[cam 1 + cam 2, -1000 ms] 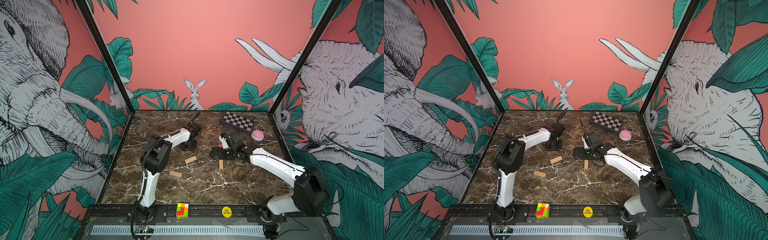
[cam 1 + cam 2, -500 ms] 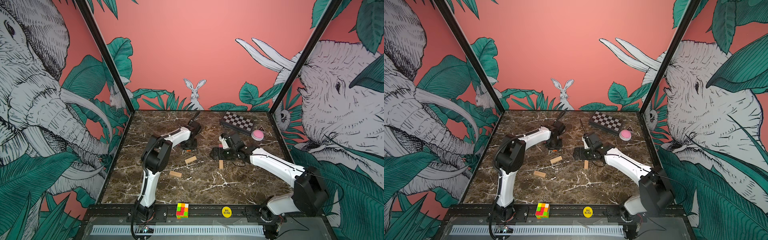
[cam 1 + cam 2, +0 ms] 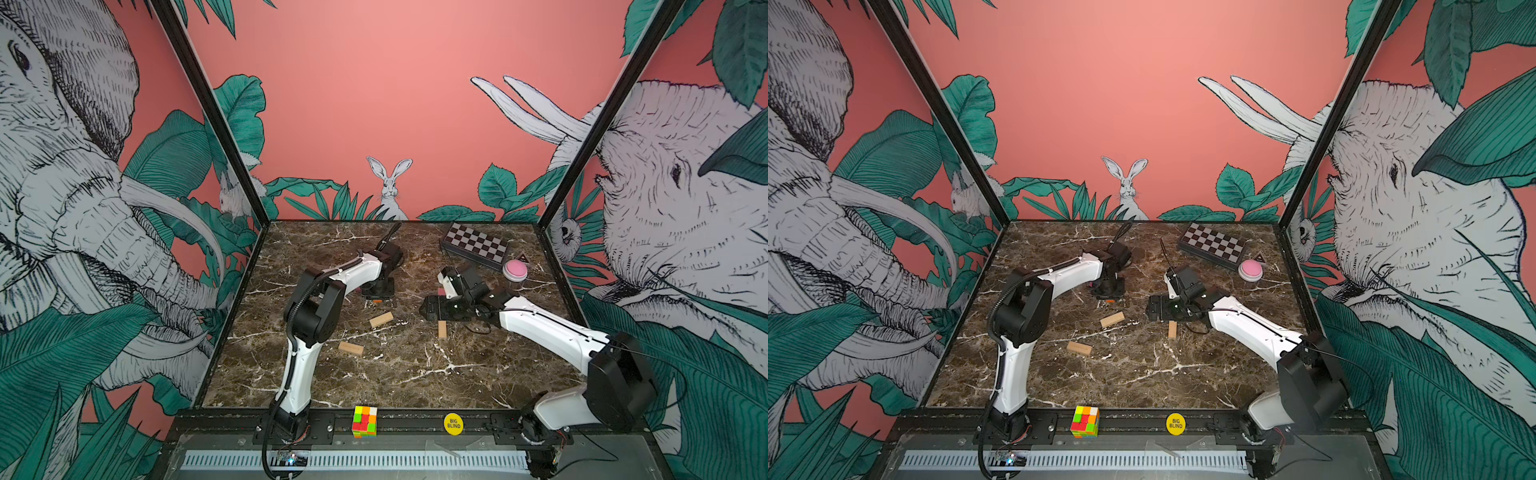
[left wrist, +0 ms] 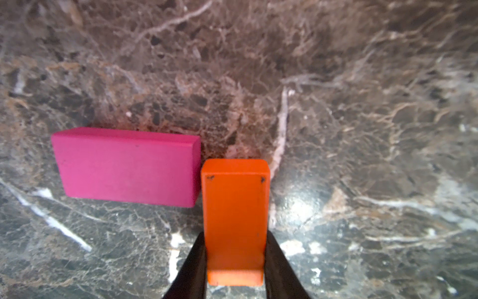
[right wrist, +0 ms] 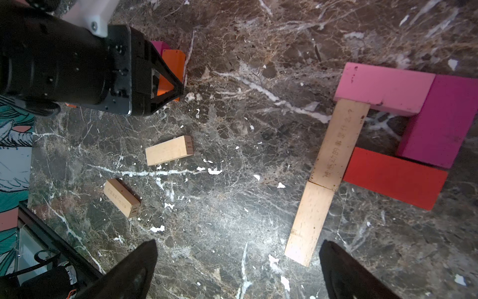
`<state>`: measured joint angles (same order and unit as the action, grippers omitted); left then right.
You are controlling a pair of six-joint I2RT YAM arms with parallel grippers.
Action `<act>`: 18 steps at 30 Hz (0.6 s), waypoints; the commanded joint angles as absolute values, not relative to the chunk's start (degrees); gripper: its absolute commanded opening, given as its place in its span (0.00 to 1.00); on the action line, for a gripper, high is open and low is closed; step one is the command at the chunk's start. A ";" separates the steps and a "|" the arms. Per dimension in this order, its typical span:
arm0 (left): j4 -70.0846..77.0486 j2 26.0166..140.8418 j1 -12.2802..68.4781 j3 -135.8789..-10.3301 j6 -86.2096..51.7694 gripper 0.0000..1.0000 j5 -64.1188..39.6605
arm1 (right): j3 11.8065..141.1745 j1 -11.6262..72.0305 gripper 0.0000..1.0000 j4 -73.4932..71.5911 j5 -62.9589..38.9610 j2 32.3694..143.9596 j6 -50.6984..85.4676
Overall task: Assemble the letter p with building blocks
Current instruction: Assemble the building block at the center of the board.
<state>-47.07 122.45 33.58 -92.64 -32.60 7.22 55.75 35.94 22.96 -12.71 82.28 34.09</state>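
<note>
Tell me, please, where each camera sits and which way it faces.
Top views: high at the front, facing down and backward over the table; left arm and right arm show.
Left wrist: on the left arm, facing down; left gripper shut on the orange block, beside a magenta block.
Right wrist: on the right arm, facing down at the letter; open right gripper shows.
Shared: both wrist views show the orange block.

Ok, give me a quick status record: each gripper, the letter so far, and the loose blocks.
left gripper: shut on the orange block, beside a lone magenta block
right gripper: open, empty, over the plain tan block
stem: printed tan block and plain tan block, end to end
loop: pink block, magenta side block, red block
loose: spare tan block, second spare tan block, lying apart
</note>
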 commanded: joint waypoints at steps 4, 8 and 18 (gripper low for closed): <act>-49.45 122.91 32.91 -93.84 -32.60 0.33 8.05 | 55.28 35.68 0.98 21.88 -12.92 82.53 34.19; -49.37 123.07 32.80 -93.67 -32.62 0.33 8.04 | 55.22 35.66 0.98 21.83 -12.90 82.54 34.19; -49.57 123.50 32.78 -94.25 -32.52 0.33 7.93 | 55.03 35.73 0.98 21.56 -13.16 82.57 34.28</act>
